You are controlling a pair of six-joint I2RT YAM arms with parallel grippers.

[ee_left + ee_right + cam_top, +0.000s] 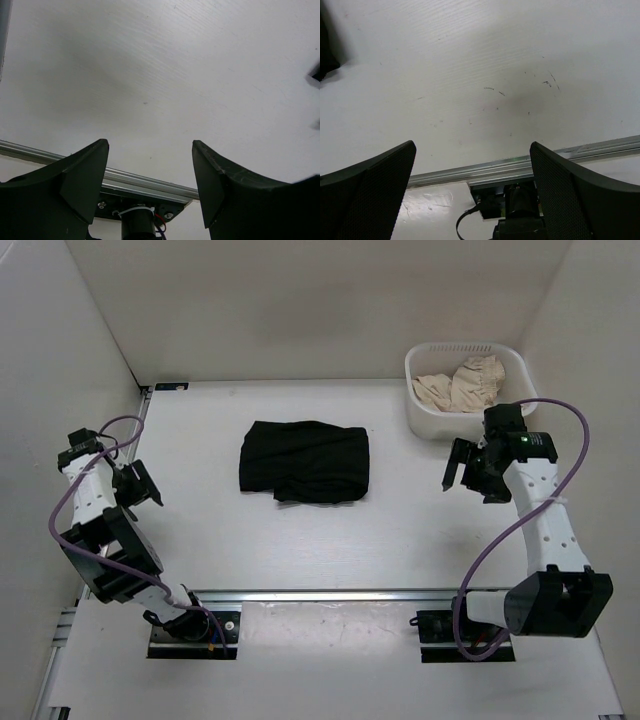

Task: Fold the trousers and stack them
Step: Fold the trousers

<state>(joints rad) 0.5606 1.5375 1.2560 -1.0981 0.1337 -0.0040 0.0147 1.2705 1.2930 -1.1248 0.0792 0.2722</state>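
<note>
Item 1, my left gripper (140, 483): arm folded back at the elbow, hanging left of the trousers (305, 460), well apart; fingers spread wide, nothing between them.
Item 2, my right gripper (462, 466): arm arched up, right of the trousers; fingers fully apart, empty.
Item 3, trousers: black, folded into a compact rectangle, flat on the table (300, 560).
Item 4, white basket (425, 423): beyond and right of the trousers, beige garment (462, 385) inside.

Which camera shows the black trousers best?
The top external view: the whole folded trousers are in plain sight, nothing covering them. Each wrist view catches only a dark sliver at its frame edge, too little to identify.
</note>
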